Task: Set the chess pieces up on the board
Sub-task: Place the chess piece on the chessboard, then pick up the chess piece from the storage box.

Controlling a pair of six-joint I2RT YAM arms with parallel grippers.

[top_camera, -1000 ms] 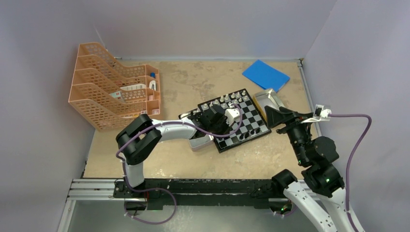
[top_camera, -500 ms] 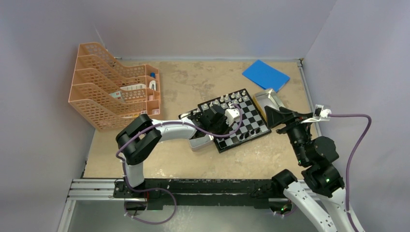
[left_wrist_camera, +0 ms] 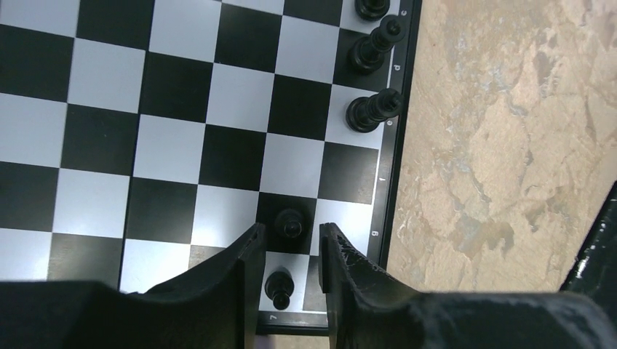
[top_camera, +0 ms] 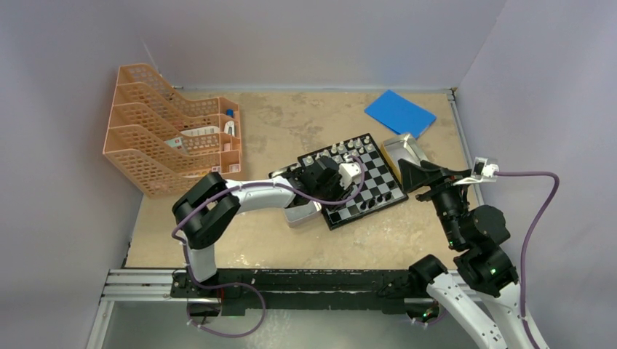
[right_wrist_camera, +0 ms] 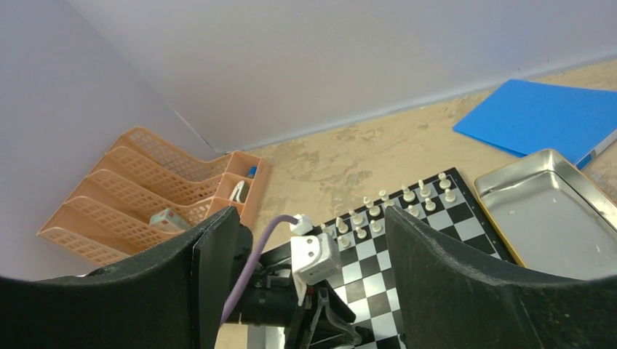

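- The left gripper (left_wrist_camera: 291,230) has parted its jaws since a second ago; now slightly open, gripping nothing, a black pawn (left_wrist_camera: 291,222) standing free between its tips.
- The board (top_camera: 375,185) lies mid-table, white pieces (right_wrist_camera: 385,211) along its far edge.
- The right gripper (right_wrist_camera: 309,215) hangs wide open and empty by the board's right side.

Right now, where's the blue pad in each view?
Top external: blue pad at the far right, beyond the board.
Left wrist: not in it; the board fills most of the frame.
Right wrist: blue pad at the upper right, behind the tin and the board.
Shared landmark: the board, in all three views.
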